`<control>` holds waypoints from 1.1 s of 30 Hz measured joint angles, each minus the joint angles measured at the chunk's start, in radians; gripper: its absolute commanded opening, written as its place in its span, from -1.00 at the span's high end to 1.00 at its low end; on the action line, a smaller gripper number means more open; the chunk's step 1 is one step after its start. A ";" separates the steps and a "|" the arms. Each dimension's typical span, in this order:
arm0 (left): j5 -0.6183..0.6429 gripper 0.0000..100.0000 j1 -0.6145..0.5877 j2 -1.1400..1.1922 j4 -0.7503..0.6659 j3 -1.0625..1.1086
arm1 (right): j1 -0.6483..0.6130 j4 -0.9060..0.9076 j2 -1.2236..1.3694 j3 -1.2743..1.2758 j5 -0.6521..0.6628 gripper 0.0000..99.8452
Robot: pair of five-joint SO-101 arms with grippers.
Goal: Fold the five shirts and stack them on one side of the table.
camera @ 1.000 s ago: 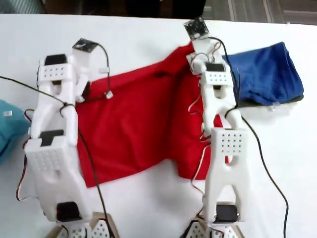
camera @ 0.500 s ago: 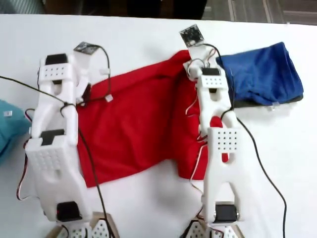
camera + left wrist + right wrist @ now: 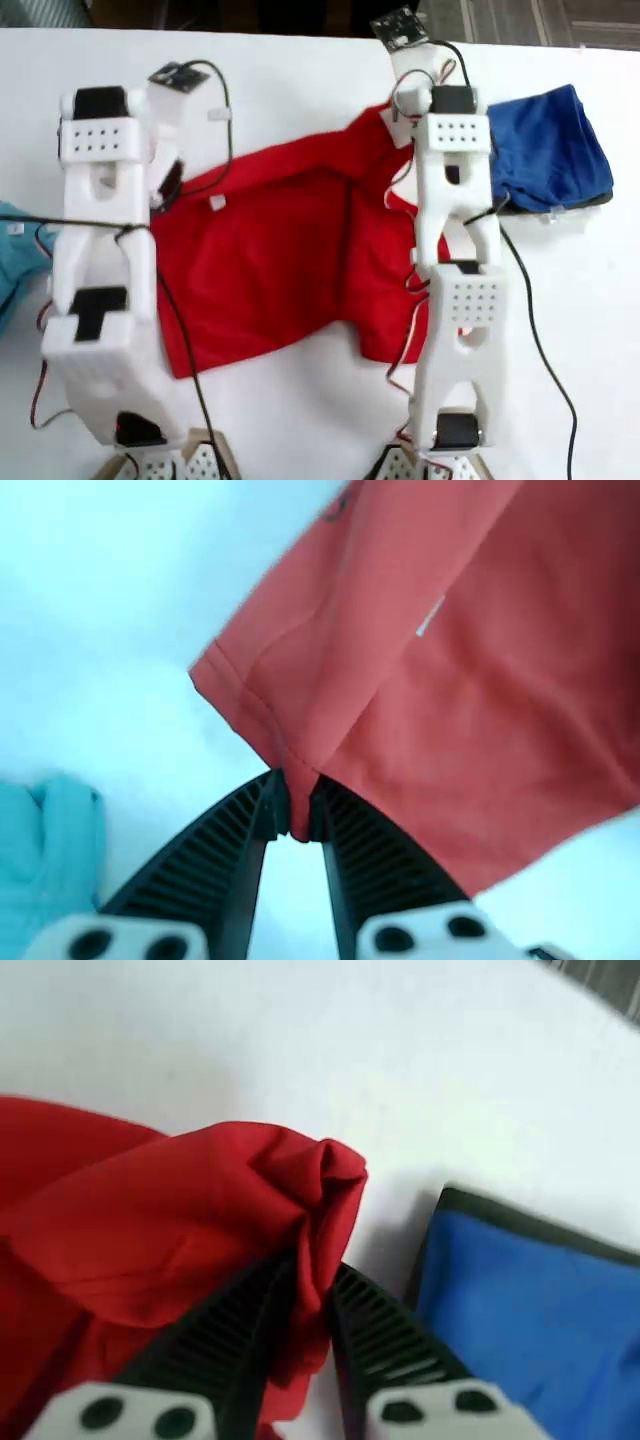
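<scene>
A red shirt [image 3: 280, 250] lies spread across the middle of the white table. My left gripper [image 3: 295, 805] is shut on the red shirt [image 3: 450, 680] at its left edge, pinching a fold of cloth; in the high view this arm [image 3: 105, 200] stands over the shirt's left side. My right gripper [image 3: 312, 1280] is shut on a bunched corner of the red shirt [image 3: 200, 1210], and its arm [image 3: 450, 160] is over the shirt's upper right corner. A folded blue shirt [image 3: 545, 145] lies on a darker one at the right. A teal shirt [image 3: 15, 250] pokes in at the left edge.
The folded blue shirt [image 3: 530, 1310] lies close beside my right gripper, with a dark layer under it. The teal shirt [image 3: 50, 850] sits near my left gripper. Black cables trail from both arms across the cloth. Bare white table [image 3: 290, 90] stretches behind the shirt.
Both arms have risen and drawn up over the shirt. The right arm's wrist has moved toward the far edge, lifting the shirt's upper right corner; the left arm has lifted its edge.
</scene>
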 measured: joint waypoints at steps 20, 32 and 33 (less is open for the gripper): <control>-0.127 0.95 0.011 -0.459 -0.077 0.727 | 0.158 0.334 -0.414 0.491 0.255 0.96; -0.127 0.95 0.112 -0.460 -0.097 0.907 | 0.190 -0.143 -1.188 1.599 0.370 0.96; -0.127 0.95 0.114 -0.460 -0.109 0.925 | 0.193 -0.146 -1.214 1.636 0.377 0.96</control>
